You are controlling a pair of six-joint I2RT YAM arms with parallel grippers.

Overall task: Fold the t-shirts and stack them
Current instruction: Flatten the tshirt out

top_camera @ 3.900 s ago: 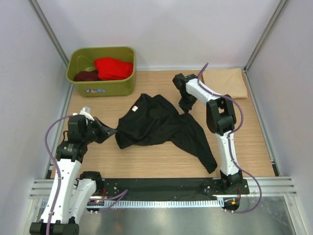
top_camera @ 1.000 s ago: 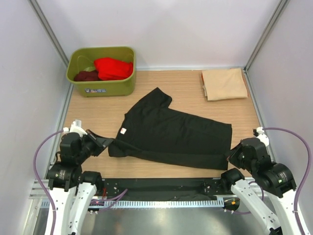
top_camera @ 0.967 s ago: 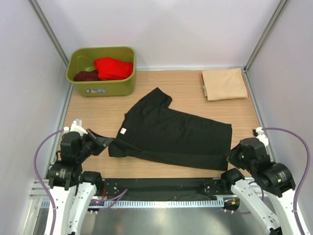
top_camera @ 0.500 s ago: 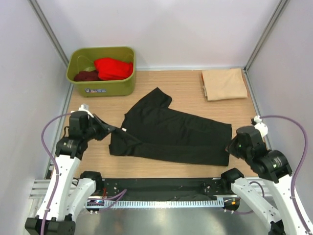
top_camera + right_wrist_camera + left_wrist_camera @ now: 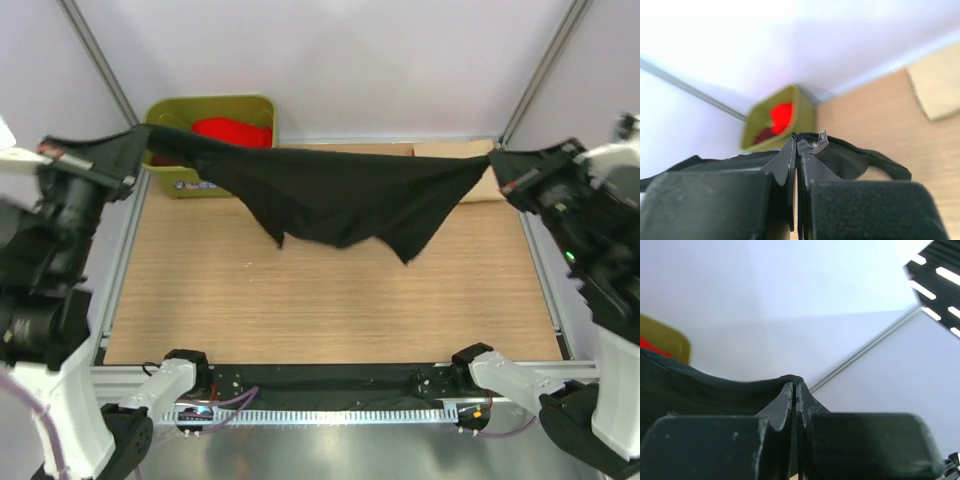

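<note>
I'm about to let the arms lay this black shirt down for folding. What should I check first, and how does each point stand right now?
1. Left tool shut on the black t-shirt: ok.
2. Right tool shut on the shirt's other end: ok.
3. Shirt spread flat between the tools: not ok, it sags in uneven drapes.
4. Bare table below for laying it down: ok.
5. Beige t-shirt out of the landing spot: cannot tell, the black shirt hides most of it.
</note>
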